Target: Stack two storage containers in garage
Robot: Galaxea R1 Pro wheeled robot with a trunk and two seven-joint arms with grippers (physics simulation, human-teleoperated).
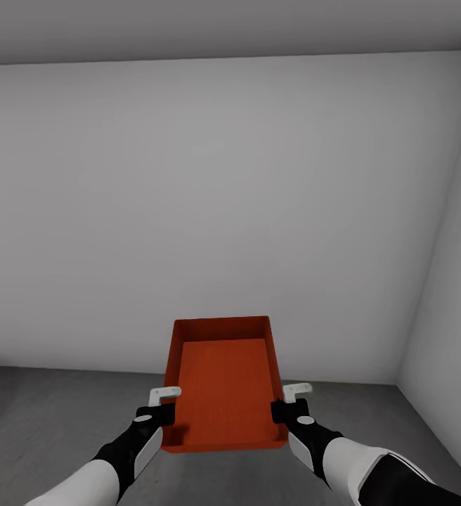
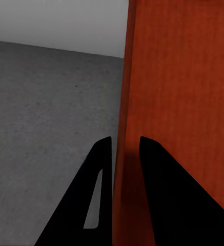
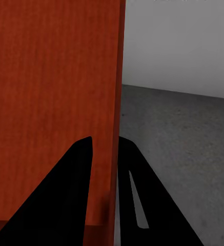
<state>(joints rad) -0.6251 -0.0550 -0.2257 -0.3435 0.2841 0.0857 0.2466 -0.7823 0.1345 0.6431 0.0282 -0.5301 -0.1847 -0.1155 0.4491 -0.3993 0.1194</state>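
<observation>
White wall (image 1: 216,204) takes up most of the head view, plain and unmarked. It meets a second white wall (image 1: 448,281) in a corner at the right. A grey ceiling (image 1: 188,28) strip runs across the top.

Floor (image 1: 55,407) is dark grey speckled concrete and meets the back wall along a straight seam. The same rough grey surface shows in the left wrist view (image 2: 45,113) and the right wrist view (image 3: 178,138), each with a strip of white wall beyond it.

One storage container (image 1: 223,383), orange-red, open top, thin walls, is held up in the air between the two arms, low and centre in the head view, clear of the floor. Long axis points away from the robot toward the back wall. Inside looks empty, with the bottom panel visible. Nothing carries it but the grippers.

Left gripper (image 1: 166,404) is on the container's left long wall, near the robot-side end. In the left wrist view (image 2: 124,148) one dark finger sits outside the wall and one inside, with the thin wall (image 2: 178,102) pinched between them: clamped on the container.

Right gripper (image 1: 287,399) mirrors it on the right long wall, at about the same distance along. In the right wrist view (image 3: 105,146) the fingers straddle the wall edge (image 3: 55,92), one each side, closed onto it.

Both forearms, white with black wrists, come in from the bottom corners of the head view.
</observation>
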